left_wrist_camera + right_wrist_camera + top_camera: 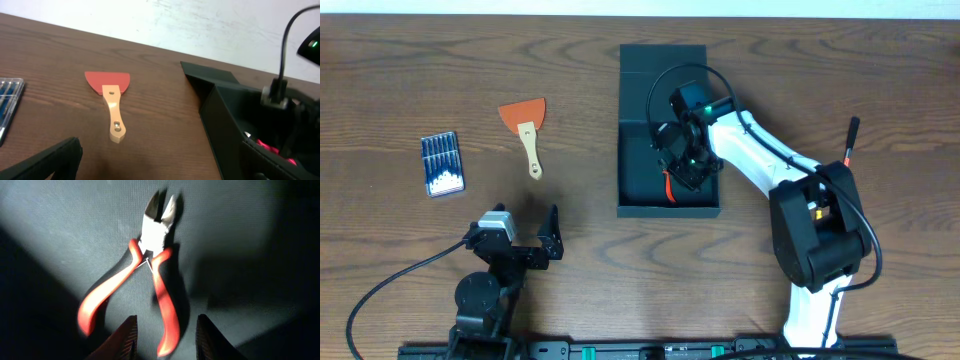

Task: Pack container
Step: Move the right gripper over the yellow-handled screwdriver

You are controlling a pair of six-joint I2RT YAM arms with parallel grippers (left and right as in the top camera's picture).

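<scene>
**Overhead:** the container (638,165) lies open at mid-table. The right gripper (686,162) hangs inside it. The left gripper (520,245), spread and empty, sits well to the container's left.

**Left wrist:** the scraper (112,100) lies left of the container. Its walls look light and bendable, so take hold at a rim.

**Right wrist:** the right gripper is spread, pinching nothing, above the cutters (150,275) on the container's floor. The only clear way out is upward.

Blue case (9,97) cut by left edge, cutters (668,187) mostly under right arm (750,150)
</scene>
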